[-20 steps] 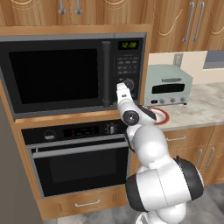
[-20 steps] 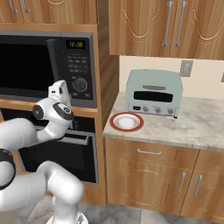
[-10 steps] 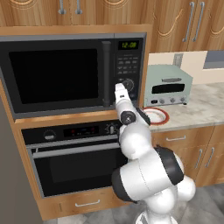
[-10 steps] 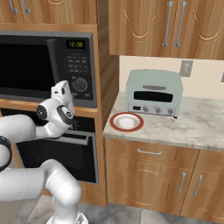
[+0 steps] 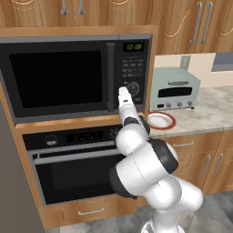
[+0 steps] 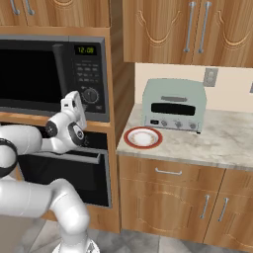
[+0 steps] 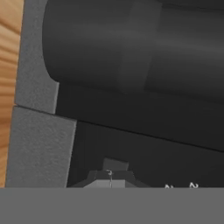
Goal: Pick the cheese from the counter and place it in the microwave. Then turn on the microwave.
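The microwave [image 5: 59, 77] is built into the wooden wall unit and its dark glass door is closed. My gripper [image 5: 123, 90] is shut with nothing in it. Its tips sit against the lower control panel, just left of the round knob [image 5: 133, 88] and beside the vertical bar handle [image 5: 110, 75]. From the right base, the gripper [image 6: 75, 96] sits below the green display [image 6: 85, 50], next to the knob [image 6: 90, 95]. In the hand view, the closed gripper [image 7: 110, 173] nearly touches the dark microwave [image 7: 144, 135] front under the handle [image 7: 131, 48]. The cheese is out of view.
A black oven [image 5: 68, 168] with a horizontal handle sits below the microwave. To the right, the counter [image 5: 214, 111] carries a red-rimmed plate [image 5: 160, 120] and a pale-green toaster oven [image 5: 175, 88]. Wooden cabinets hang above, and drawers are below the counter.
The hand has stayed at the microwave's control panel, still shut. The arm's elbow and lower links have swung round behind it.
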Controlling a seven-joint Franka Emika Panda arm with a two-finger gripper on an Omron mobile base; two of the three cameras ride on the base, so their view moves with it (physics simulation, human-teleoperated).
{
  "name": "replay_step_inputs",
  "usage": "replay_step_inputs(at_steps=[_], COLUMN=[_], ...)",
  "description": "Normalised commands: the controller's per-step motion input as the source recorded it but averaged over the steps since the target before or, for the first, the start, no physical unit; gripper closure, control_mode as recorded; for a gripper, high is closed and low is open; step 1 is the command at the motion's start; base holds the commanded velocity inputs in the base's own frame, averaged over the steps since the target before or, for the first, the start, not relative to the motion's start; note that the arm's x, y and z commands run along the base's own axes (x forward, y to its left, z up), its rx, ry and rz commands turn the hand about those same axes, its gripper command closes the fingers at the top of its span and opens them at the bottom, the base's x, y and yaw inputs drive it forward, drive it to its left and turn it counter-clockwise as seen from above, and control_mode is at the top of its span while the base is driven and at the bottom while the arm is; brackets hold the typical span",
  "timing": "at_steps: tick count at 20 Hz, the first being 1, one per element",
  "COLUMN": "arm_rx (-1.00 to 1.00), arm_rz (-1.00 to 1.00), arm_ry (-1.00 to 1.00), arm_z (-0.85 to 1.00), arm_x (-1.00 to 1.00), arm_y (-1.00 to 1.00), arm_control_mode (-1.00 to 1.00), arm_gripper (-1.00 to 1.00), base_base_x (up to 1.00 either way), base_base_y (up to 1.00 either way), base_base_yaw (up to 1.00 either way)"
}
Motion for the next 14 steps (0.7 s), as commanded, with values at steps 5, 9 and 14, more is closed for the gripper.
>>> replay_step_inputs(at_steps=[5,9,14], arm_rx=[-0.01,-0.01,-0.02], arm_rz=[0.00,0.01,0.04], arm_ry=[-0.04,-0.06,-0.07], arm_z=[-0.03,0.02,0.27], arm_x=[0.31,0.12,-0.15], arm_y=[0.01,0.00,0.04], arm_control_mode=[-1.00,-1.00,-1.00], arm_gripper=[1.00,1.00,1.00], base_base_x=[0.00,0.00,0.00], base_base_y=[0.00,0.00,0.00], base_base_yaw=[0.00,0.00,0.00])
